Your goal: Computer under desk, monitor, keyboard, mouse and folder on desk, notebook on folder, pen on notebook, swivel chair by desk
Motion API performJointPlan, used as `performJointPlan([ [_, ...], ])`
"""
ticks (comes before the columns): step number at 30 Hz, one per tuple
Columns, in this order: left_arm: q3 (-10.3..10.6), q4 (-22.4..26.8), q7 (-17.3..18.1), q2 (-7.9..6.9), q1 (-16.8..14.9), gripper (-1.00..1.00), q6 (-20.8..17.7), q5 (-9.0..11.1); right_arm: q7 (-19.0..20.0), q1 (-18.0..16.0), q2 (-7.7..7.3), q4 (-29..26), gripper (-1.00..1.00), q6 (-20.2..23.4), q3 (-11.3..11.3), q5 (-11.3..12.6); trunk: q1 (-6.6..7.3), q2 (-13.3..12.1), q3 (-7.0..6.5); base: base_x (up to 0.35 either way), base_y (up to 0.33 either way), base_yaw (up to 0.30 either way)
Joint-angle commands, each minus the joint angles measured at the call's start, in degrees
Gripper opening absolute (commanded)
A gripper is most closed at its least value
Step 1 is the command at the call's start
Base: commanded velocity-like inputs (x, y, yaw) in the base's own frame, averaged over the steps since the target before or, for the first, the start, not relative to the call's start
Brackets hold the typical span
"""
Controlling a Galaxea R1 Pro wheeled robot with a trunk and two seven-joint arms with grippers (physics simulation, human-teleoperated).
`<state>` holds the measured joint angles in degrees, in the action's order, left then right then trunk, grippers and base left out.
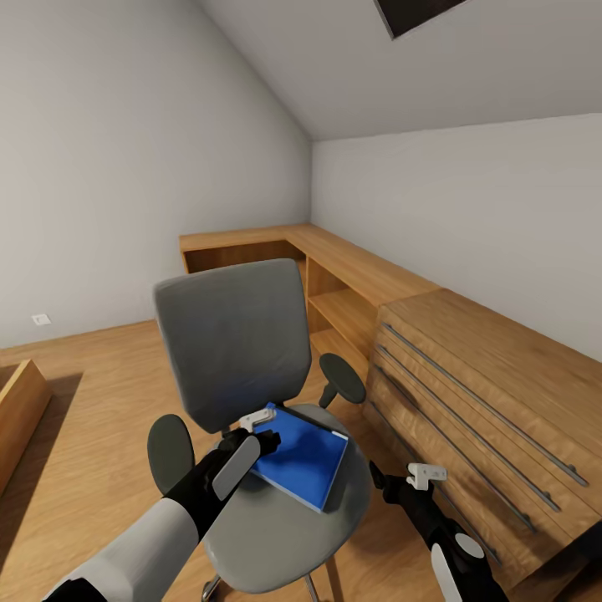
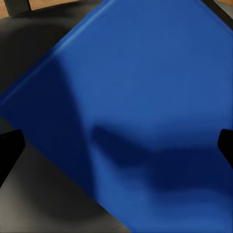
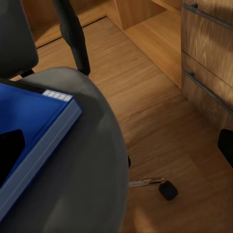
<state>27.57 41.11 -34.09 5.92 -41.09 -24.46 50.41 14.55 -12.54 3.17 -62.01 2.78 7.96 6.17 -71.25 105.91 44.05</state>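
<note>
The grey swivel chair (image 1: pixel 230 343) stands in front of me with its back toward the far wall. The bright blue folder (image 1: pixel 305 456) lies flat on its seat (image 1: pixel 276 527), turned at an angle. My left gripper (image 1: pixel 261 436) hangs open just over the folder's far-left corner. In the left wrist view its black fingertips (image 2: pixel 9 145) sit wide apart with the folder (image 2: pixel 131 97) spread beneath them. My right gripper (image 1: pixel 386 483) is open beside the seat's right edge, clear of it. The right wrist view shows the folder's corner (image 3: pixel 39 116) and the seat (image 3: pixel 87 170).
A light wooden dresser (image 1: pixel 502 401) with long bar handles stands close on the right, near my right arm. A low wooden shelf unit (image 1: pixel 334 280) runs along the far walls. A wooden bed frame (image 1: pixel 17 410) is at the left. Plank floor (image 1: pixel 100 376) lies left of the chair.
</note>
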Motion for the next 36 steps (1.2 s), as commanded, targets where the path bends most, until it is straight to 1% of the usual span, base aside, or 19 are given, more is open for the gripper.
performJointPlan([
  [1,0.2,-0.02,-0.49,-0.1,-0.05,1.0,-0.04,0.42,0.48,-0.03,0.02,-0.04,1.0,0.29,0.21,0.58,0.01,0.03,0.05,0.0,0.0,0.0],
  [4,0.2,-0.88,-0.49,-0.17,-0.05,1.0,0.02,0.39,0.76,-0.03,-0.33,-0.04,1.0,0.29,0.21,0.59,0.01,0.03,0.05,0.0,0.0,0.0],
  [6,0.2,-1.69,-0.45,-0.19,-0.05,1.0,0.06,0.35,1.64,-0.03,-0.9,-0.01,1.0,0.31,0.21,0.62,0.01,0.03,0.05,0.0,0.0,0.0],
  [8,0.2,-2.38,-0.4,-0.2,-0.05,1.0,0.15,0.35,3.97,-0.03,-1.49,0.02,1.0,0.35,0.21,0.63,0.01,0.03,0.05,0.0,0.0,0.0],
  [10,0.2,-2.59,-0.39,-0.2,-0.05,1.0,0.27,0.37,5.06,-0.03,-1.65,0.03,1.0,0.36,0.21,0.62,0.01,0.03,0.05,0.0,0.0,0.0],
  [13,0.2,-2.84,-0.43,-0.21,-0.05,1.0,1.92,0.38,6.59,-0.03,-1.85,0.04,1.0,0.37,0.21,0.6,0.01,0.03,0.05,0.0,0.0,0.0],
  [16,0.2,-3.29,-0.4,-0.21,-0.05,1.0,3.31,0.39,7.07,-0.03,-1.9,0.04,1.0,0.38,0.21,0.6,0.01,0.03,0.05,0.0,0.0,0.0],
  [19,0.2,-4.03,-0.34,-0.21,-0.05,1.0,3.91,0.31,7.28,-0.03,-1.96,0.05,1.0,0.38,0.21,0.6,0.01,0.03,0.05,0.0,0.0,0.0],
  [27,0.22,-5.28,-0.13,-0.21,-0.05,1.0,4.3,0.32,7.48,-0.03,-2.11,-0.1,1.0,0.38,0.21,0.6,0.01,0.03,0.05,0.0,0.0,0.0],
  [36,0.29,-5.5,-0.02,-0.21,-0.05,1.0,4.33,0.3,7.51,-0.03,-2.53,-0.13,1.0,0.41,0.21,0.65,-1.97,3.64,1.67,0.0,0.0,0.0],
])
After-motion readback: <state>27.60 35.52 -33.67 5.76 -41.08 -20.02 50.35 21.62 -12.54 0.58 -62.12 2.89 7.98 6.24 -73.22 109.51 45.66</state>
